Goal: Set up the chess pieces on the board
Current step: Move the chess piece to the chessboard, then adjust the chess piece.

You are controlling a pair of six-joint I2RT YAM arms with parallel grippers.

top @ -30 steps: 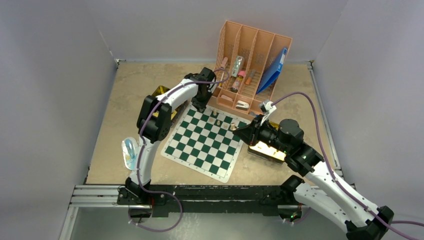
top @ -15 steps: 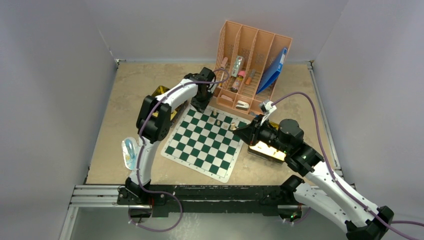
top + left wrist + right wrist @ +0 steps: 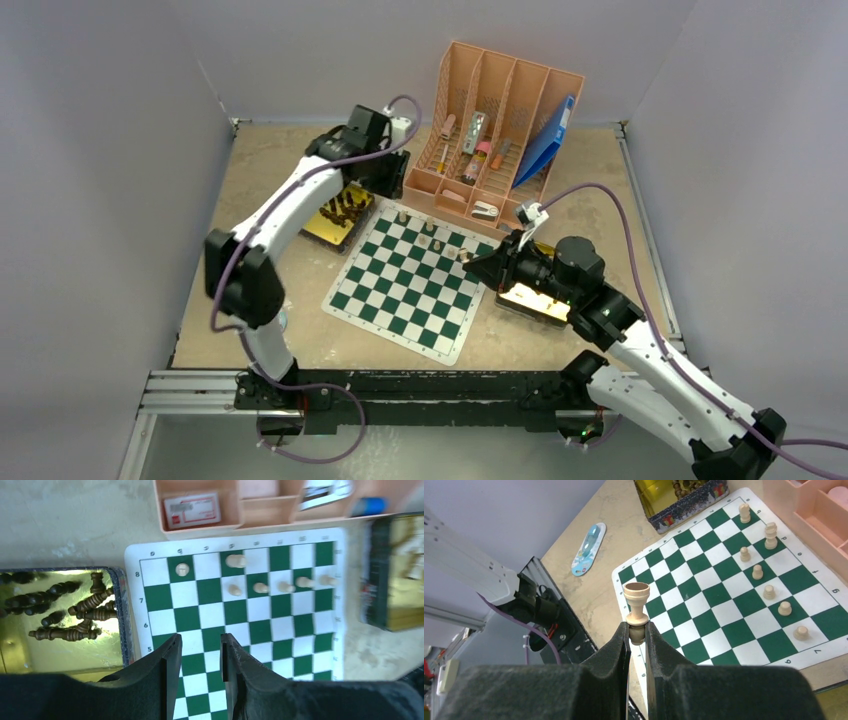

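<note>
1. Nearest, the right gripper (image 3: 637,630) was clamped on the head end of a pale tan piece (image 3: 636,602), its base left clear, probably so it could be stood upright on the board (image 3: 410,290).
2. Beside the board, the right-hand tin (image 3: 375,580) held what seemed to be more pale figures, too blurred to be sure.
3. Seven pale pieces (image 3: 260,587) stood on the board's two far rows.
4. The left gripper (image 3: 199,642) hung above the board, jaws slightly apart and empty, likely bound for the left tin (image 3: 122,610), where dark pieces (image 3: 75,615) lay jumbled.
5. Farthest, a pink organiser (image 3: 500,110) held markers (image 3: 478,158) and a blue folder (image 3: 545,140).
</note>
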